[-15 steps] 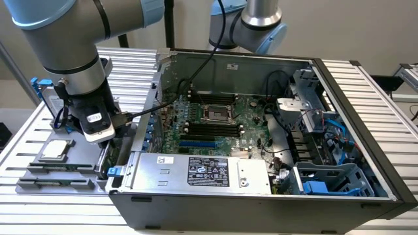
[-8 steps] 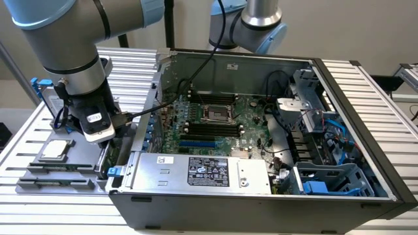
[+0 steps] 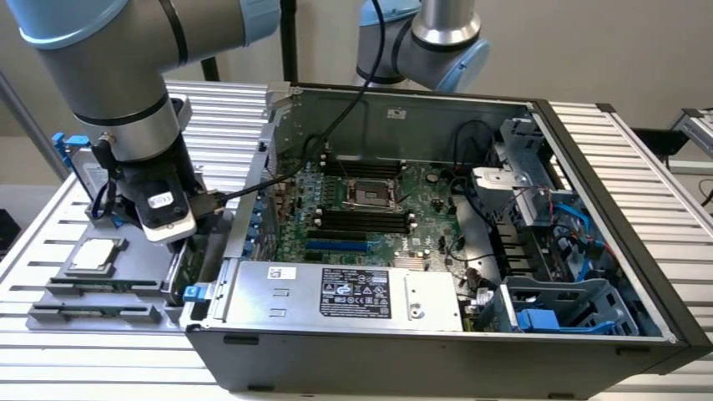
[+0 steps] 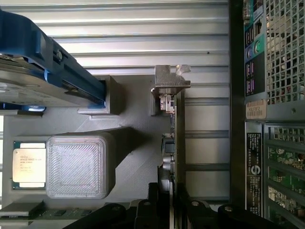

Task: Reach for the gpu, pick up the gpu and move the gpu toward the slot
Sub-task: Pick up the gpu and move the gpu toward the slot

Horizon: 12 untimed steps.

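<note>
The gpu (image 4: 179, 138) stands on edge in a grey holder (image 4: 133, 119), seen edge-on as a thin green card with its silver bracket (image 4: 169, 82) at the far end. My gripper (image 4: 170, 211) straddles the card's near end, with its dark fingers (image 4: 153, 210) pressed close on both sides, shut on it. In the exterior view the gripper (image 3: 173, 238) hangs low over the holder just outside the case's left wall, the gpu (image 3: 185, 261) directly beneath it. A blue expansion slot (image 3: 334, 246) lies on the motherboard inside the open case.
A hard drive in a blue frame (image 3: 80, 163) stands at the back of the holder. A processor (image 3: 93, 255) and two memory sticks (image 3: 95, 288) lie near its front. The case wall (image 3: 265, 192) stands between holder and motherboard.
</note>
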### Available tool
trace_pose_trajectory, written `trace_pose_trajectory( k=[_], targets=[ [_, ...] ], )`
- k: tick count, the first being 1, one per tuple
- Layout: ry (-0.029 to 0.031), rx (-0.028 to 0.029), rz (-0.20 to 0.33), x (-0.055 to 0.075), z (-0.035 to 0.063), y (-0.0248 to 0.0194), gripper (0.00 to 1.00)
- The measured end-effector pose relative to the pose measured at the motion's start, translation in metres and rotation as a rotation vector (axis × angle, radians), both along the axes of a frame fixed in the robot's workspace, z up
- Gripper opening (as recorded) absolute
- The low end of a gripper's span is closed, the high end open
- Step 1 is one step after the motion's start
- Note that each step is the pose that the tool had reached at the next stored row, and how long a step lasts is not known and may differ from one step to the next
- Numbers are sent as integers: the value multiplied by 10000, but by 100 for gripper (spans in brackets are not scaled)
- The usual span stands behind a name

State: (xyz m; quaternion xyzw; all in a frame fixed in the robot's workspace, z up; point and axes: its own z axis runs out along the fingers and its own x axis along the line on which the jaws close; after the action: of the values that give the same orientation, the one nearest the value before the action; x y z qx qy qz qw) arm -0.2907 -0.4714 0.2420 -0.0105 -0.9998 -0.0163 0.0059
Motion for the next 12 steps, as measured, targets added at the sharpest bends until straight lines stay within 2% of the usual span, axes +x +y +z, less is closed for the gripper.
trace_pose_trajectory(
  k=[12],
  targets=[
    [2,-1,1,1,530,-5,27]
  ],
)
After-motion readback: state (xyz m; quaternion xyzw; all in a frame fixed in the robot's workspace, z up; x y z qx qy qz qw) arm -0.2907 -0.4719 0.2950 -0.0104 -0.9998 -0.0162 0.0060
